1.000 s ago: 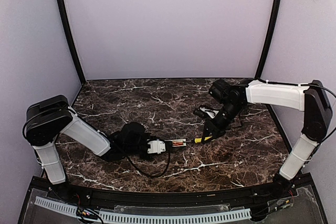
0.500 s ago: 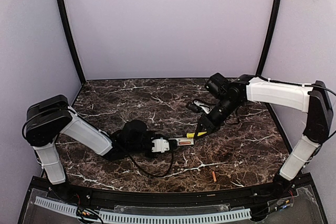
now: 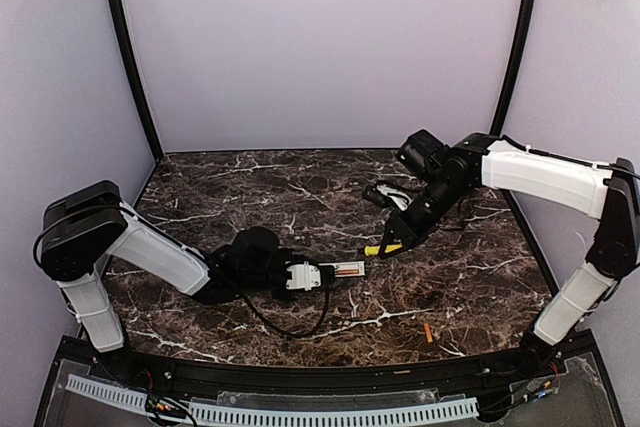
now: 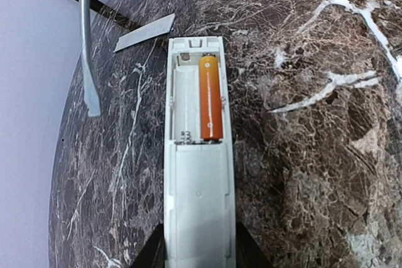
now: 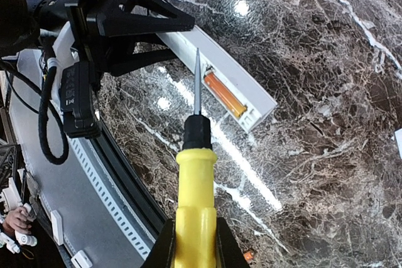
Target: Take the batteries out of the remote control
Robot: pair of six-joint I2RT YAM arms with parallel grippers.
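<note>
While left hand (image 3: 298, 277) clamps one end, remote control (image 4: 198, 199) lengthwise left-to-right, open bay toward right hand's (image 5: 193, 243) gripped screwdriver (image 5: 195, 180).

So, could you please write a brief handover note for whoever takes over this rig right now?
Left gripper: shut on the remote control, battery bay facing up and open.
Right gripper: shut on the screwdriver, tip beside the remote, not in the bay.
Done: cover off, lying on the table beyond the remote; one battery out, lying near the table's front edge.
Left: the second battery sits in its slot, the slot beside it empty; it probably needs prying out.
</note>
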